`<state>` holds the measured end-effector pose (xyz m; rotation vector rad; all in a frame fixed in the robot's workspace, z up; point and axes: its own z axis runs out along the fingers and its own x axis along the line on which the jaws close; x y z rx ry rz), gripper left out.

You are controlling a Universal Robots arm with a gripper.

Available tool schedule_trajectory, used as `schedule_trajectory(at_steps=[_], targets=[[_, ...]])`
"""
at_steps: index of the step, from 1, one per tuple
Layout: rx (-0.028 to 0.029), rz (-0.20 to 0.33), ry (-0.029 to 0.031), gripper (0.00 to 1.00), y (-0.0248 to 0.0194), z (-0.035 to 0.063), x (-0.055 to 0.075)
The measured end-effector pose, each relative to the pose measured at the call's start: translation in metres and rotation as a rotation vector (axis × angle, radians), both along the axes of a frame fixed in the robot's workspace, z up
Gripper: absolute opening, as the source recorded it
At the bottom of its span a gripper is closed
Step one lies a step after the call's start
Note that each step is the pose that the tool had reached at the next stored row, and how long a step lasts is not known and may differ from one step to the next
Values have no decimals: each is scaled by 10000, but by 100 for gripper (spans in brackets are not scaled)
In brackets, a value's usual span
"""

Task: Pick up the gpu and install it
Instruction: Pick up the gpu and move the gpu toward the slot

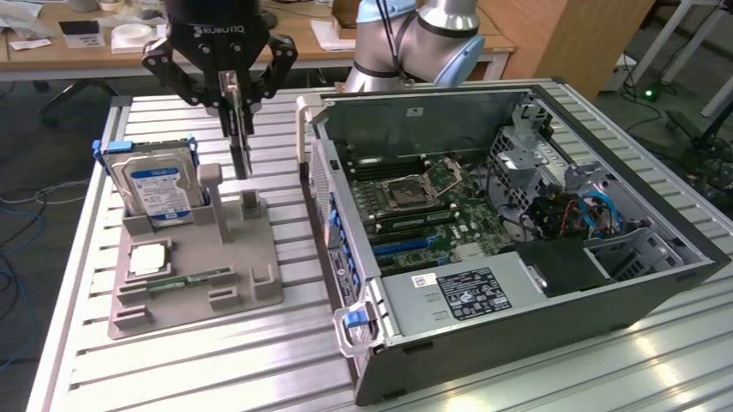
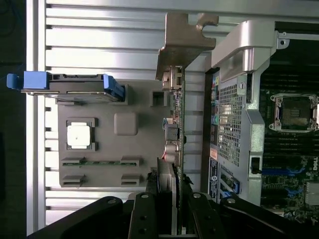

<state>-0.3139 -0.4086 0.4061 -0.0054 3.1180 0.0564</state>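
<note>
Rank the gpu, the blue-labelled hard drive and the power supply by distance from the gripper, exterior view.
1. gpu, clamped in the gripper.
2. hard drive, upright on the exterior view's left.
3. power supply, in the case, exterior view's right.

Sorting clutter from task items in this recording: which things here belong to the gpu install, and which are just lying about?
Job in hand: gpu, clamped upright in the fingers; open computer case.
Lying about: hard drive, memory stick, processor chip, all on the grey holder.
</note>
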Motion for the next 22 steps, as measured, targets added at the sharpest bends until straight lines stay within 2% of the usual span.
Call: schedule_trajectory(at_steps=[6, 22], targets=[[0, -3, -1, 27, 1, -1, 144], [-1, -4, 0, 27, 1, -6, 752]])
